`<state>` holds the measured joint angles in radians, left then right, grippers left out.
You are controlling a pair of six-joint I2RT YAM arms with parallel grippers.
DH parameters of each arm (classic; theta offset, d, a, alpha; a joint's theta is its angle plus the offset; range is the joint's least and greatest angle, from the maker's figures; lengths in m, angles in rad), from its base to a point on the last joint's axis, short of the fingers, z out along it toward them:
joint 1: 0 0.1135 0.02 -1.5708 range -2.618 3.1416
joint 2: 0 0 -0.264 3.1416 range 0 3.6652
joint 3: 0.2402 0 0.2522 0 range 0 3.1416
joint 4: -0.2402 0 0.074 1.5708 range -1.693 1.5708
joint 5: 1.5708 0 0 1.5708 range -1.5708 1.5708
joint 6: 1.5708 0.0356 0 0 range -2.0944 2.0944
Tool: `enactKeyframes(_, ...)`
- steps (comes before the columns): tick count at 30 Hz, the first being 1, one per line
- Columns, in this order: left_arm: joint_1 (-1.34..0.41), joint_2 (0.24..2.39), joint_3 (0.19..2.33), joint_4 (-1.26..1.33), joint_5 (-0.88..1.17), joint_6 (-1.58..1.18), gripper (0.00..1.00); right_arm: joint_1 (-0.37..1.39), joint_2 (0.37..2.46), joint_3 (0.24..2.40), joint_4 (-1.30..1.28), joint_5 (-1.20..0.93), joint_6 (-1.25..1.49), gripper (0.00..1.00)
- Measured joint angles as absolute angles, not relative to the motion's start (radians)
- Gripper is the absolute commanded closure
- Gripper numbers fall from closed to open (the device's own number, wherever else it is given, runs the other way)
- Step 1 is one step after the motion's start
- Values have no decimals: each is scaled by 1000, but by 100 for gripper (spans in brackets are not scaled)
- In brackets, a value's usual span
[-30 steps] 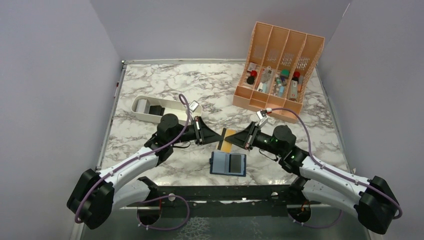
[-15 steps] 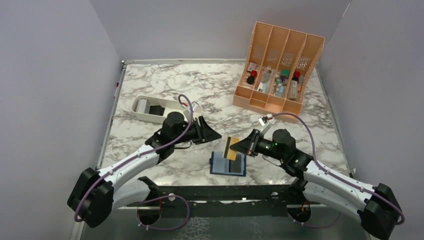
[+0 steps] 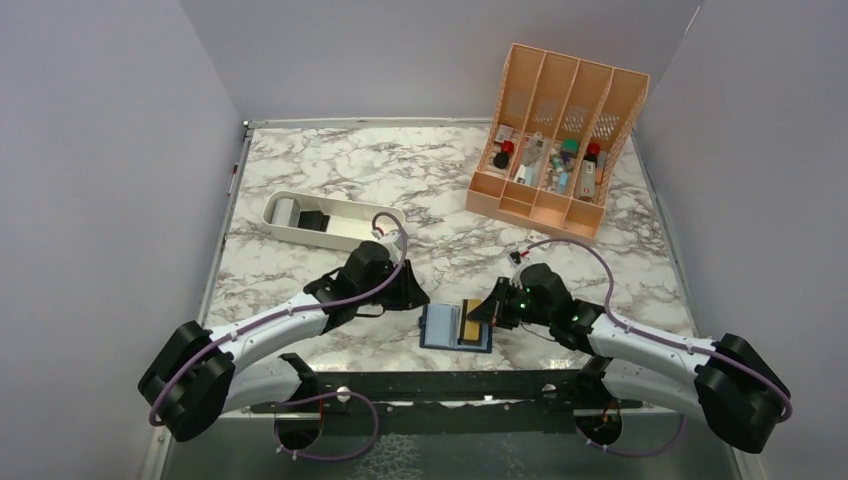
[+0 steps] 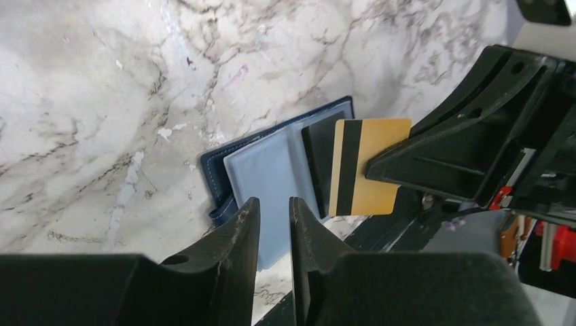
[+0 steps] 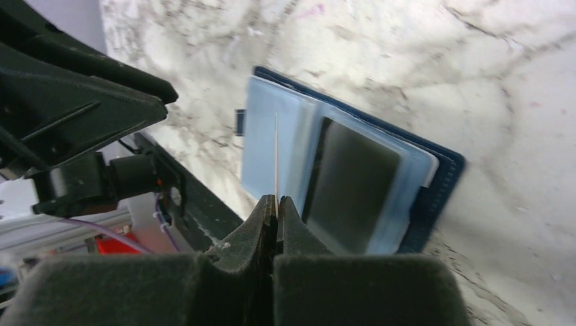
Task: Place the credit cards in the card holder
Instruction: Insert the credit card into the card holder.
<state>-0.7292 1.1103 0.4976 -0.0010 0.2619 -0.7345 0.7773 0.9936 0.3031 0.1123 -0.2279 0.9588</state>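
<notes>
Your right gripper (image 5: 275, 202) is clamped on the gold credit card (image 4: 367, 166), which is held on edge (stripe side facing the left arm) over the open navy card holder (image 3: 440, 327). The holder lies flat on the marble table (image 3: 330, 170), near its front edge. A dark card (image 5: 350, 183) sits in one clear pocket. Your left gripper (image 4: 274, 204) shows a narrow gap with nothing between the fingers. Its tips are still above the holder, near its back left corner.
</notes>
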Motion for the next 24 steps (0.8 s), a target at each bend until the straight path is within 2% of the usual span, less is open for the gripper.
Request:
enactKeyframes(11,-841,1234,458,22,205,-724,85,777,1032,230,196,-205,987,99)
enactKeyframes(24,-877,1289,410,125,189,-745,93,777,1105,224,291,-202,1003,99)
